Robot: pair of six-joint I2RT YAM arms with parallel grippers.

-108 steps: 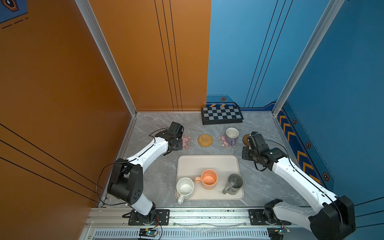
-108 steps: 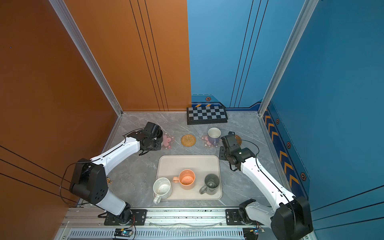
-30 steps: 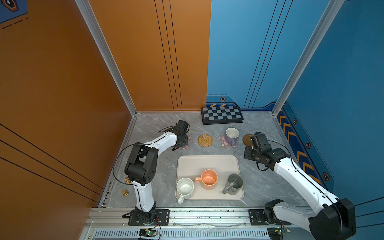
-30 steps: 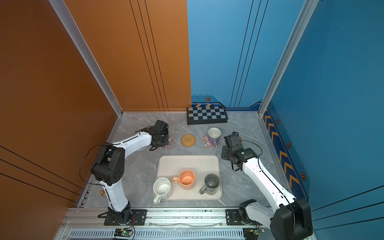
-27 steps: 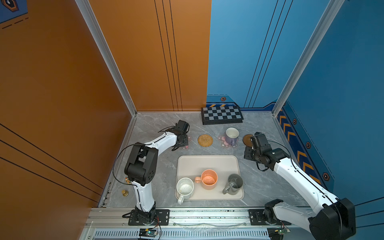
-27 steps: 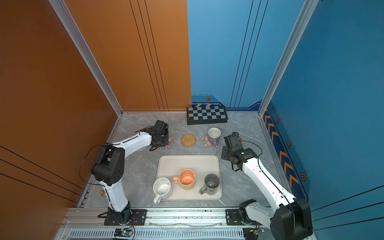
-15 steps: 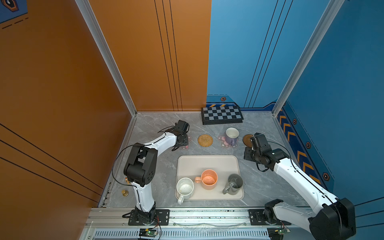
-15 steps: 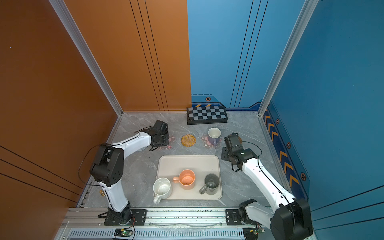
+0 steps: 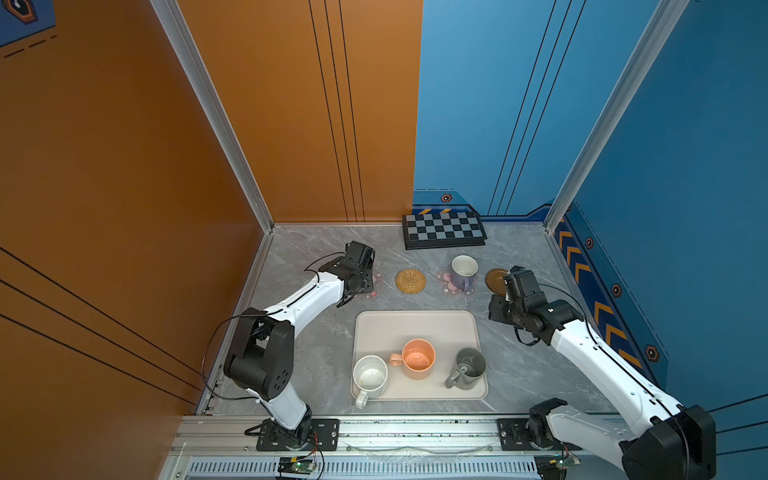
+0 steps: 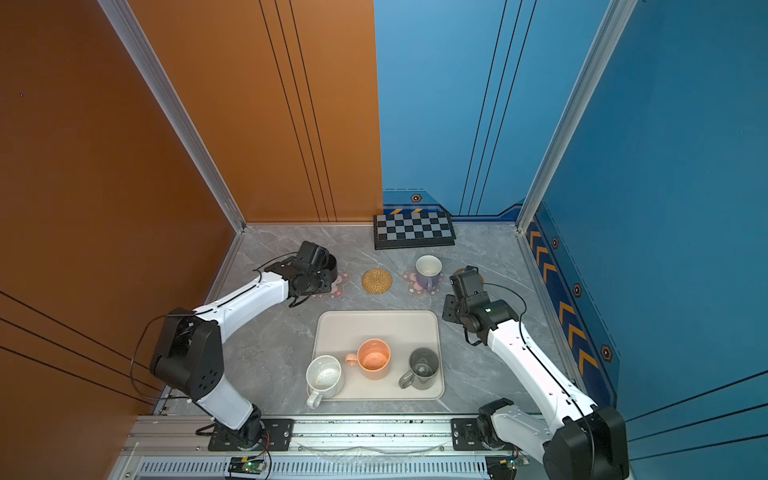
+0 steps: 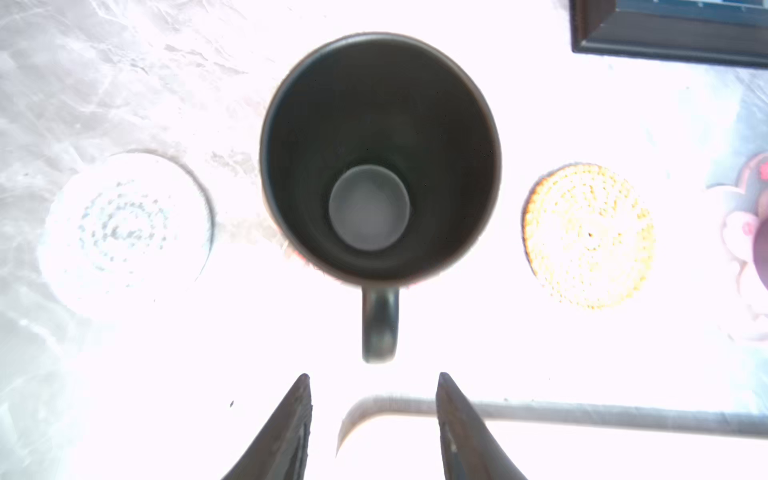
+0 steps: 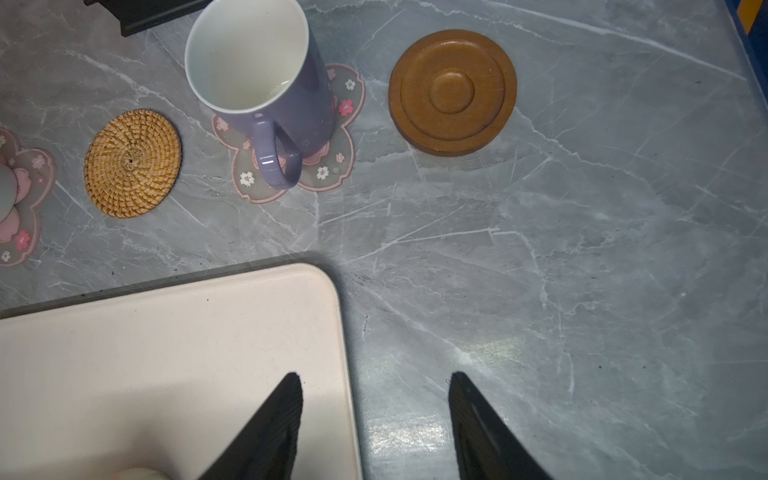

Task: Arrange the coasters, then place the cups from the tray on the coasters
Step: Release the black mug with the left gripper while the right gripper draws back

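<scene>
A black cup (image 11: 378,158) stands upright on a pink flower coaster (image 9: 372,287). My left gripper (image 11: 374,376) is open, its fingertips just short of the cup's handle and holding nothing. A knitted coaster (image 11: 124,232) lies on one side of that cup and a straw coaster (image 9: 410,281) on the other. The lavender cup (image 9: 463,270) sits on the second pink flower coaster (image 12: 332,166), next to a bare wooden coaster (image 12: 453,91). My right gripper (image 12: 375,375) hangs open and empty over the tray's far right corner. The tray (image 9: 415,326) holds the speckled white (image 9: 370,376), peach (image 9: 417,359) and grey (image 9: 469,368) cups.
A checkered board (image 9: 444,230) lies against the back wall behind the row of coasters. Walls close the table on the left, back and right. The left arm covers the knitted coaster in both top views.
The left gripper brought the black cup to the pink flower coaster, then opened and let go of its handle. The right arm has barely moved.
</scene>
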